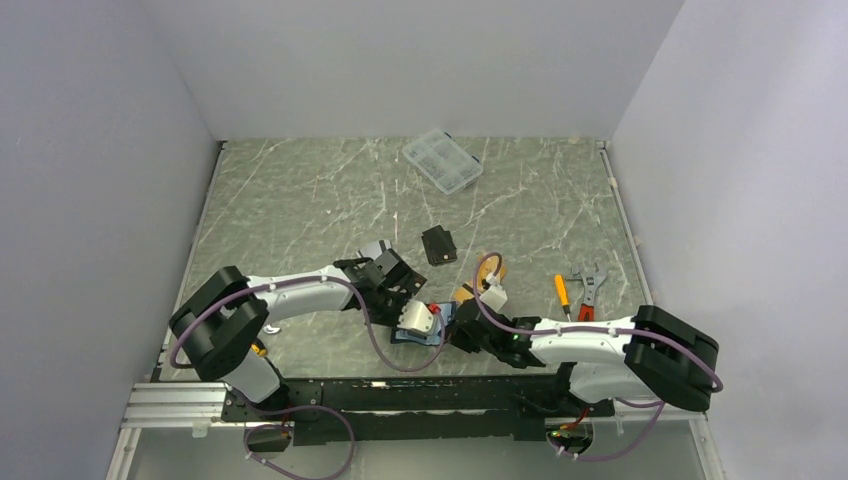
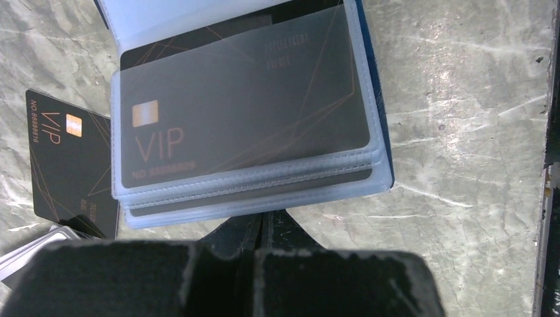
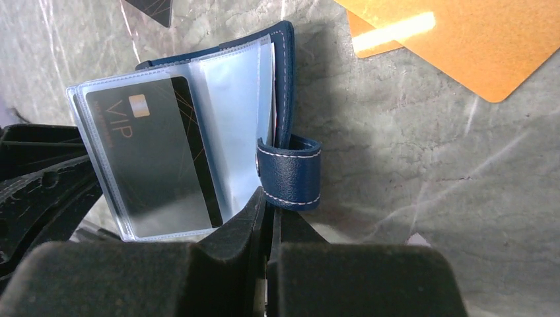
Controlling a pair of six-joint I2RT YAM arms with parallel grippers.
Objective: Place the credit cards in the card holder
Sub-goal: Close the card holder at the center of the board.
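evidently the marbled table [image 1: 300,200] is only a rest: both sets of fingers meet over it at the navy card holder [image 3: 284,86], which lies spread open right at their tips. the left gripper [image 2: 264,228] is pressed fully together and seems to nip the lower edge of the clear sleeves. the right gripper [image 3: 267,212] is likewise closed, apparently pinching the cover edge, so the pages fan out for loading. one black vip card [image 2: 251,112] sits in the top sleeve just ahead of the left fingers. a loose black vip card [image 2: 66,165] lies to their left, and orange-gold cards [image 3: 475,39] lie well beyond the right fingers. the snap tab [image 3: 290,173] hangs unfastened beside the right fingertips.
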